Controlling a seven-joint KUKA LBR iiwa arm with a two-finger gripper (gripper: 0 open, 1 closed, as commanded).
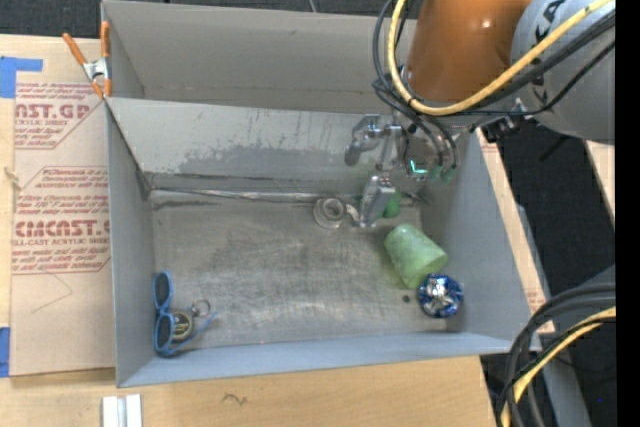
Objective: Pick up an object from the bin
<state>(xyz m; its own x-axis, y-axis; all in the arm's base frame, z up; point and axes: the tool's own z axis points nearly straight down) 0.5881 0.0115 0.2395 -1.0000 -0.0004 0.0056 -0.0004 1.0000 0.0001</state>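
– scanning from the left, what is lying in the bin (130, 215)?
– a blue looped thing (163, 313), perhaps toy spectacles, is sitting in the near left corner, well apart from the arm. further right, a small metal ring (330, 210) is resting flat on the floor near the back wall.
– and the gripper (371, 170)?
– it is hanging just right of that ring, its two fingers standing apart with nothing showing between them. a pale green cup (410, 253) is lying on its side just beside it, toward the near right. a blue-and-white crumpled ball (440, 295) is sitting next to the cup.
– which step is running?
– i am judging it as the approach: nothing is being held yet. ring and cup are lying nearest, and i cannot tell which it is going for.
– what is the next move asking for?
– centring the spread jaws over one of them, going down, then closing. the flat ring is probably demanding more exactness than the cup.
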